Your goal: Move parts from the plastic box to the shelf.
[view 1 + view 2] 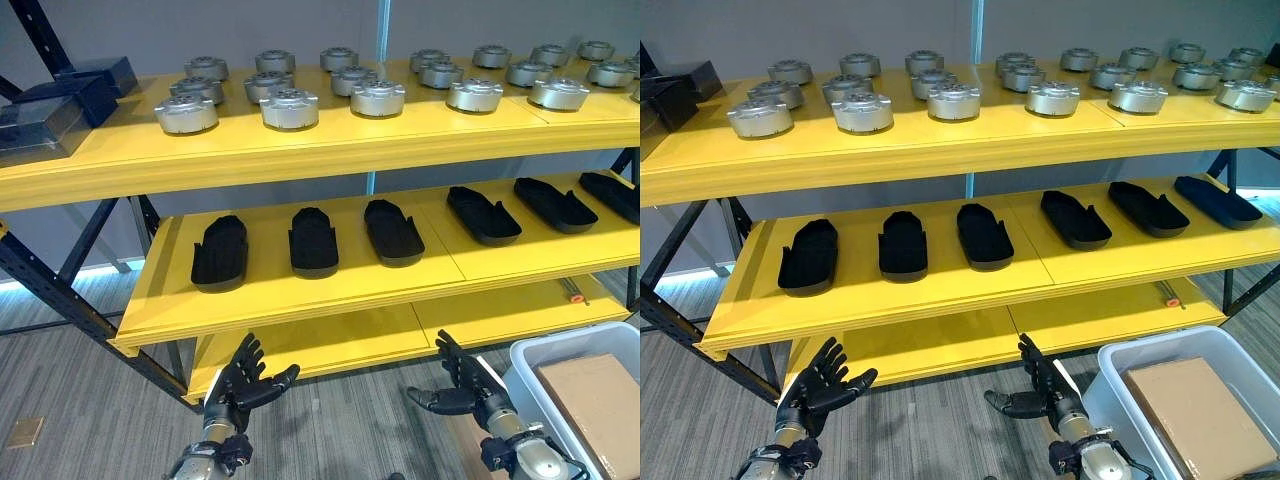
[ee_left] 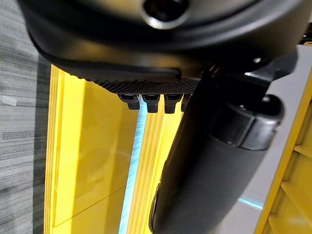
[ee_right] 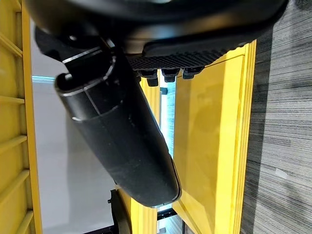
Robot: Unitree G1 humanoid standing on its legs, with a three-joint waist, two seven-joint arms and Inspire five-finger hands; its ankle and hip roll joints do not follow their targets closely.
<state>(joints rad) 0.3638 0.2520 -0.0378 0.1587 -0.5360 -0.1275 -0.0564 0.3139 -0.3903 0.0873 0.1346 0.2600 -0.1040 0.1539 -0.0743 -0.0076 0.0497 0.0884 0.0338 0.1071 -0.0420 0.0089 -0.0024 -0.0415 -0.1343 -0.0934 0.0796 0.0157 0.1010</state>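
Note:
A yellow shelf (image 1: 330, 145) stands before me with three levels. Several round silver metal parts (image 1: 290, 108) sit on its top level. Several black elongated parts (image 1: 313, 241) lie in a row on the middle level (image 1: 300, 295). A pale plastic box (image 1: 575, 350) stands on the floor at the lower right, with a brown cardboard piece (image 1: 600, 405) in it. My left hand (image 1: 240, 382) is open and empty, low in front of the bottom level. My right hand (image 1: 465, 390) is open and empty too, just left of the box.
Dark blue-black boxes (image 1: 70, 100) sit at the left end of the top level. A small orange-tipped tool (image 1: 573, 291) lies on the bottom level at the right. Black shelf struts (image 1: 60, 290) slant down at the left. Grey floor lies under the hands.

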